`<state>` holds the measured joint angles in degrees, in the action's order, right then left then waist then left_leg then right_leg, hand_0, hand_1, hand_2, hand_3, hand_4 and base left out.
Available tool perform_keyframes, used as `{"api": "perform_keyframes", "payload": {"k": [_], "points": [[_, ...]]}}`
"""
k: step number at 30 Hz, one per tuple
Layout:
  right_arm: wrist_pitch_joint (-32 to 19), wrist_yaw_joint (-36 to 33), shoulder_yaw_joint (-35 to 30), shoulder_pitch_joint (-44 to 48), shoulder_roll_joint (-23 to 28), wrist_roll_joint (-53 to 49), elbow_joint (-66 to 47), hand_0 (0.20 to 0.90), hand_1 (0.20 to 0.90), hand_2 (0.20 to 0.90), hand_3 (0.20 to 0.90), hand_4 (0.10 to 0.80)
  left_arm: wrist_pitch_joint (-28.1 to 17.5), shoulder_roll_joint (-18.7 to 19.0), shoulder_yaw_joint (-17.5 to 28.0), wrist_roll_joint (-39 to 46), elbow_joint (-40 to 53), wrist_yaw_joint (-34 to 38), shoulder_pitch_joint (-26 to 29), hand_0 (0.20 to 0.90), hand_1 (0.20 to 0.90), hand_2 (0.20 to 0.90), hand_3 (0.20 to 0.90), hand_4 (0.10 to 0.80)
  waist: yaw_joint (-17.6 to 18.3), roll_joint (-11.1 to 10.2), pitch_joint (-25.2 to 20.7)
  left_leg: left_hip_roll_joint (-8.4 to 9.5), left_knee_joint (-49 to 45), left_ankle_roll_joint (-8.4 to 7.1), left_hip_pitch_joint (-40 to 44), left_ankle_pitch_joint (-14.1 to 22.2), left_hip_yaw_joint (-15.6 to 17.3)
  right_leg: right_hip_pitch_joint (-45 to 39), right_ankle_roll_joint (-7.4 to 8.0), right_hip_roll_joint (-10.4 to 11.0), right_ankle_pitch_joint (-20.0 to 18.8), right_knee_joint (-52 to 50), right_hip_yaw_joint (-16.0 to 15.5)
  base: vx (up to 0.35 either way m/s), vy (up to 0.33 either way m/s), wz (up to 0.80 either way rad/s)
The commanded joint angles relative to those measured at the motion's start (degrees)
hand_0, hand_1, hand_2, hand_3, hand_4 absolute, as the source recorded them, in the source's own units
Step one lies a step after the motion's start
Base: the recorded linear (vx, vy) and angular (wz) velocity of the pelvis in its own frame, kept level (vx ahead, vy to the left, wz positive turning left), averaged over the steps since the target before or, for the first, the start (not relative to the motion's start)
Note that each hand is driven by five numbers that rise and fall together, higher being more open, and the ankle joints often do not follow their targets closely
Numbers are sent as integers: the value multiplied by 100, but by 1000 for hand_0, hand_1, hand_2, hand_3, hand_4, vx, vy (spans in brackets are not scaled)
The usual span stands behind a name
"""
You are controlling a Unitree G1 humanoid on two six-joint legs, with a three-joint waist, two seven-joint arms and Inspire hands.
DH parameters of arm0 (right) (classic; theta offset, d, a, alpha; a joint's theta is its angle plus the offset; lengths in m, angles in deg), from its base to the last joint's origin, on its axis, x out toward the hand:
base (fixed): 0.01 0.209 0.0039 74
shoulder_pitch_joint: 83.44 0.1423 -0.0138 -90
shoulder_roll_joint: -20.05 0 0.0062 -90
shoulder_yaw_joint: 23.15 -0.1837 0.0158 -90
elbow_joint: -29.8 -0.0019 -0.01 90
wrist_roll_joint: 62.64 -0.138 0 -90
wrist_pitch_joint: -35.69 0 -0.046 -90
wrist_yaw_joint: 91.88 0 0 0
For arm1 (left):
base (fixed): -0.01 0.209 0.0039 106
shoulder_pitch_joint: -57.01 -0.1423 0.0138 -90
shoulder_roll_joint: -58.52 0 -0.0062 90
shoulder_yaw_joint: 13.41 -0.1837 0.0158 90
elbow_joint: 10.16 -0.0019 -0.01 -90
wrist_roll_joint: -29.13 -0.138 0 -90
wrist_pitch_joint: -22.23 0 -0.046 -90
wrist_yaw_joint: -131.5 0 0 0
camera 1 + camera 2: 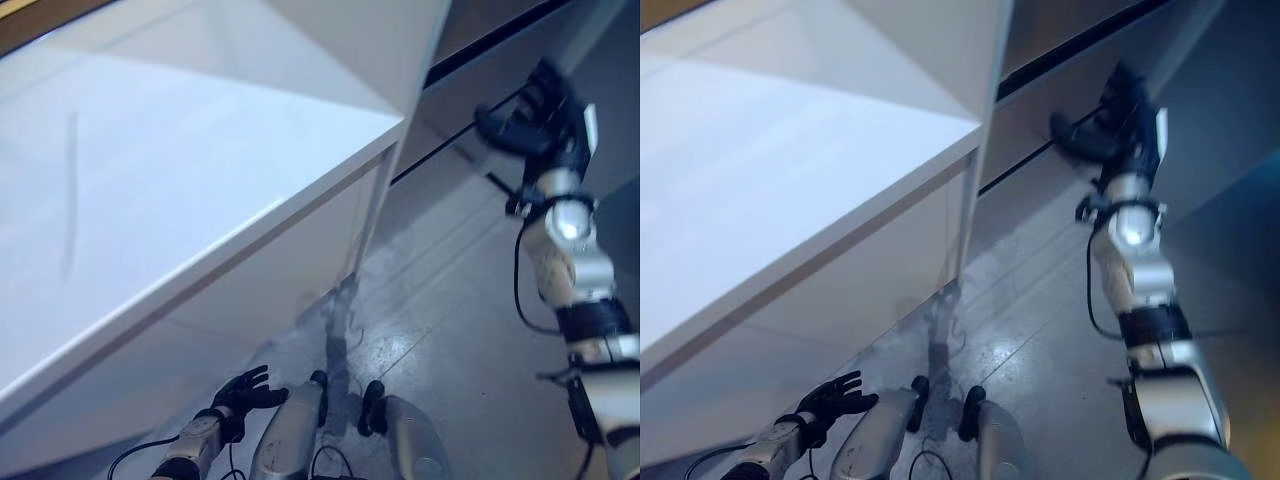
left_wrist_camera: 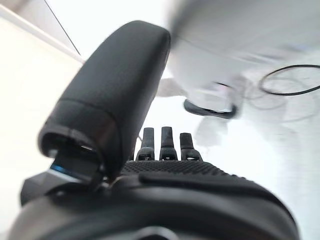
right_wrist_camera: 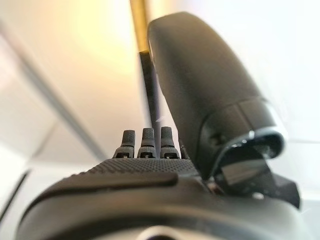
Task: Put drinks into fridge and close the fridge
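A large white box-shaped unit (image 1: pixel 180 170) with a flat top takes up the left of the eye views. A white upright panel (image 1: pixel 380 40) rises at its far corner. My right hand (image 1: pixel 530 115) is raised to the right of that panel, apart from it, in front of a grey surface. Its fingers are relaxed and it holds nothing, as the right wrist view (image 3: pixel 150 185) also shows. My left hand (image 1: pixel 245 390) hangs low beside the unit's front face, open and empty, and it also shows in the left wrist view (image 2: pixel 150 190).
A dark slit (image 1: pixel 470 55) runs along the grey surface behind my right hand. Shiny grey floor (image 1: pixel 450 330) lies to the right of the white unit's corner (image 1: pixel 395 135).
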<state>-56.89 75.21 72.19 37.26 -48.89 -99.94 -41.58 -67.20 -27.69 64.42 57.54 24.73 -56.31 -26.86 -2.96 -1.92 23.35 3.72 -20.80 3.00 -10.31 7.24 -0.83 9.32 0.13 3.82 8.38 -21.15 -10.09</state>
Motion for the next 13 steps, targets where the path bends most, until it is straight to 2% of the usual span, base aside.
{"api": "perform_keyframes", "payload": {"k": [1,4,6,7,9,11,13], "points": [[-14,519,-446,-728,-162,67,-233,900,900,900,900,800,-192,-33,30,-1,-25,-34,-430,900,900,900,900,800,221,12,-1144,67,1192,241,789,116,397,-626,-225,-395,-65,1045,403,27,-88,-27],[160,929,-562,-1703,-539,79,-90,900,900,900,900,800,-220,-145,148,-146,-118,-76,-692,900,900,900,900,800,335,0,-1409,6,1854,166,1179,-100,484,-964,-174,-488,-277,1637,445,-52,-65,-24],[259,1162,-430,-2207,-910,261,525,900,900,900,900,800,-254,-207,203,-260,-307,-95,-805,900,900,900,900,800,380,-15,-1618,-29,2285,92,1467,-234,561,-1261,-147,-555,-445,2130,427,-134,-77,-21],[323,1159,-333,-2286,-1047,333,786,900,900,900,900,800,-246,-231,231,-256,-390,-74,-812,900,900,900,900,800,384,-16,-1683,-38,2434,70,1555,-284,577,-1342,-135,-578,-498,2272,416,-136,-72,-19],[124,1178,-148,-2419,-1285,536,1270,900,900,900,900,800,-250,-276,330,-261,-556,-58,-816,900,900,900,900,800,386,-15,-1766,-57,2580,33,1678,-322,608,-1493,-130,-602,-555,2468,374,-112,-54,-13],[209,1263,-56,-2452,-1436,520,1647,900,900,900,900,800,-254,-296,364,-263,-694,-37,-793,900,900,900,900,800,382,-14,-1814,-62,2580,12,1695,-309,598,-1562,-137,-610,-572,2543,343,-83,-47,-4],[102,1420,18,-2502,-1779,508,2579,900,900,900,900,800,-381,-364,433,-438,-1024,-58,-752,900,900,900,900,800,349,-20,-1883,-58,2580,6,1742,-302,541,-1655,-162,-626,-566,2594,328,-38,-41,0]]}}
